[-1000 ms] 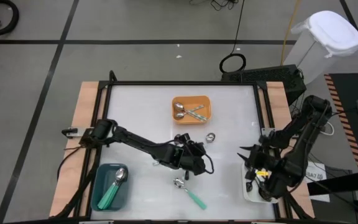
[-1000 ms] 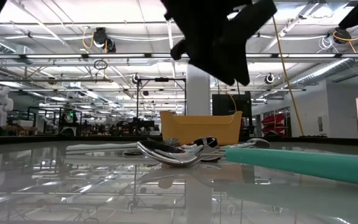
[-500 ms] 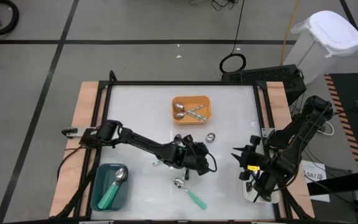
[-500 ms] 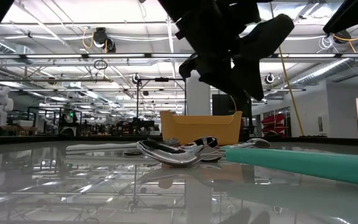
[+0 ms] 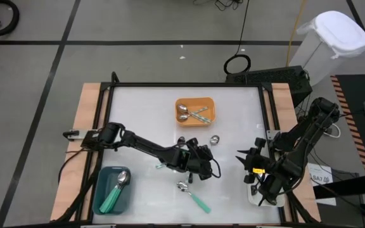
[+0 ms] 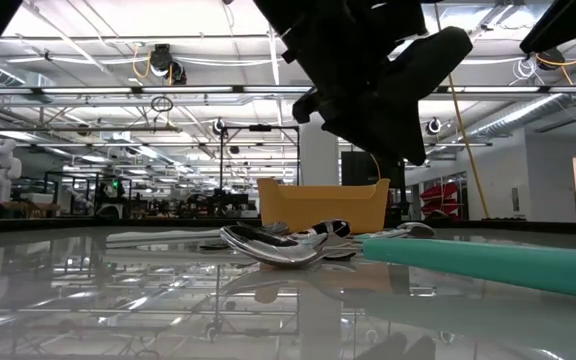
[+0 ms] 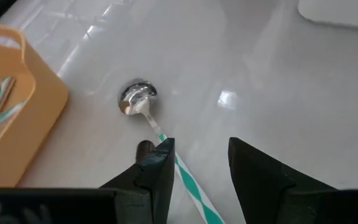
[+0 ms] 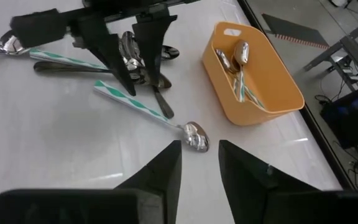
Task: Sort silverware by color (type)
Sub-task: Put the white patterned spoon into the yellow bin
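My left gripper (image 5: 195, 152) hangs open just above a small pile of black and silver spoons (image 8: 138, 59) in the middle of the table. The low view shows it clear of the tabletop. A spoon with a teal-and-white striped handle (image 7: 166, 146) passes close by one finger; its bowl (image 7: 137, 98) rests on the table. Another teal-handled spoon (image 5: 194, 195) lies nearer the front edge. My right gripper (image 8: 199, 165) is open with nothing between its fingers, and it is raised at the table's right side near the white tray (image 5: 258, 195).
An orange tray (image 5: 194, 111) at the far middle holds a few spoons. A teal tray (image 5: 114, 190) at the near left holds two teal-handled spoons. Bare white tabletop lies between the pile and the white tray.
My left gripper has sunk a little over the pile and shifted slightly toward the table's right. My right gripper has swung toward the table's middle and rolled about its wrist. The spoons have not moved.
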Robot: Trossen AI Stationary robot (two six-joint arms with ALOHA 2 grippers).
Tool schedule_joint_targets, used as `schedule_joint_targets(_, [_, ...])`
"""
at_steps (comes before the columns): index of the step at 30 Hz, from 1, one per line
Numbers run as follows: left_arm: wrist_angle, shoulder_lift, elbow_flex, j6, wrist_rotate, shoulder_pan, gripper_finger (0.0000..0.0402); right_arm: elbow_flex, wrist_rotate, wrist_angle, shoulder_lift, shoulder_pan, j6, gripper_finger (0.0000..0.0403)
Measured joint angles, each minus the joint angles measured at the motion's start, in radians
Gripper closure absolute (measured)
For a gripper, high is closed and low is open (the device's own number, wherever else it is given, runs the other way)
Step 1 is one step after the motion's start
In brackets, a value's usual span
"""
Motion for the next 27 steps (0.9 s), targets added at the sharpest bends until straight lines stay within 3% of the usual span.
schedule_joint_targets(17, [-0.050, 0.067, 0.000, -0.213, 0.084, 0.080, 0.0250, 0.000, -0.003, 0.004, 0.000, 0.000, 0.000, 0.0303])
schedule_joint_targets(27, [-0.041, 0.071, 0.000, -0.235, 0.106, 0.082, 0.0250, 0.000, -0.002, 0.006, 0.000, 0.000, 0.000, 0.0303])
